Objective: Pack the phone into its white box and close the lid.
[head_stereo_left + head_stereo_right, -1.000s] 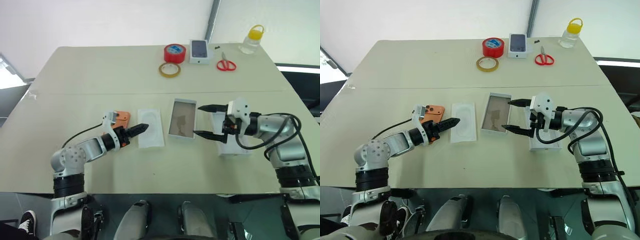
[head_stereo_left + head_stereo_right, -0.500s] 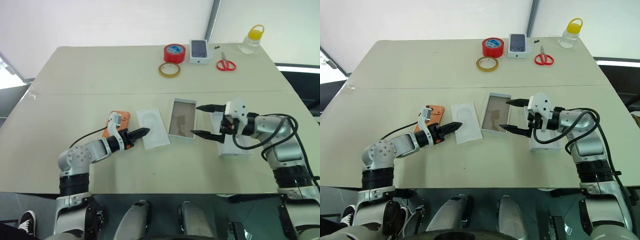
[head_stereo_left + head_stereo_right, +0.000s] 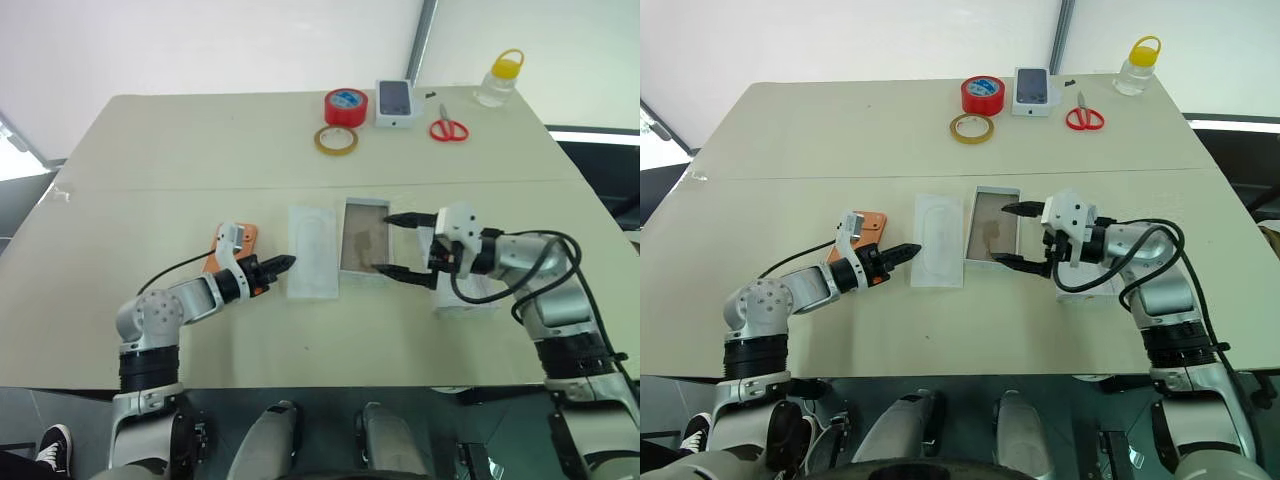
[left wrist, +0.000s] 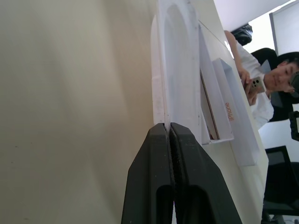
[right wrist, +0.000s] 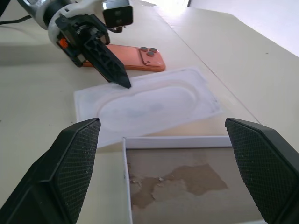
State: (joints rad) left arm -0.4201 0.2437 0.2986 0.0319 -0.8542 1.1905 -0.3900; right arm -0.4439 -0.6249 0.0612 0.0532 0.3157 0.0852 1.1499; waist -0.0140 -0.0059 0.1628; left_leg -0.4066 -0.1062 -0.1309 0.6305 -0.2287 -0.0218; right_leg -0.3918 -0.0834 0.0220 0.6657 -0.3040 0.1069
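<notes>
While both arms reach over the worktop [image 3: 150, 160], findings stand as follows.

Left pincer: the left pincer [image 3: 287, 262] has its black fingers [image 4: 159, 186] pressed together, tips at the near edge of the white insert sheet [image 3: 312, 252]; the left wrist view places that thin edge right at the fingertips, but whether it is pinched between them cannot be told.

Right pincer: the right pincer [image 3: 392, 243] is spread wide, one finger over the far right corner of the white box [image 3: 363, 236] and the other at its near right corner; contact cannot be confirmed.

Phone: the phone [image 3: 862, 232] lies flat on the worktop behind the left wrist, camera cluster up, outside the box, beside the insert sheet.

White box: open, resting between the insert sheet and the right pincer, brown-stained floor showing, nothing packed inside.

Lid: a white lid [image 3: 465, 295] lies beneath the right forearm, just right of the box.

Far edge: red tape roll [image 3: 345, 105], tan tape ring [image 3: 338, 140], small printed phone box [image 3: 396, 102], red scissors [image 3: 449, 128], yellow-capped bottle [image 3: 500, 78].

Bystander: a person [image 4: 261, 84] holding a handset, seen in the left wrist view.
</notes>
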